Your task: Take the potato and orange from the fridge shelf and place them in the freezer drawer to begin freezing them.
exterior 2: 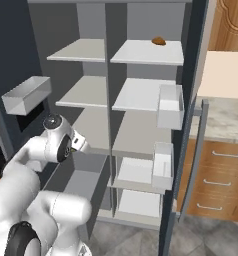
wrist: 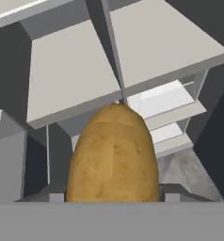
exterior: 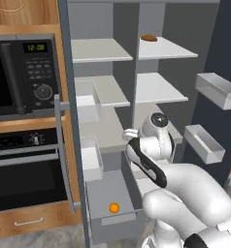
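I have the potato clamped in my tool, its tan bulk rising between the finger tips in the hand view, held in the air before the open fridge's grey shelves. The orange already lies in the freezer drawer, which stands pulled out at the bottom, near its front panel. On the top right shelf a darker brown lump rests alone. Pale door bins hang beside the shelves.
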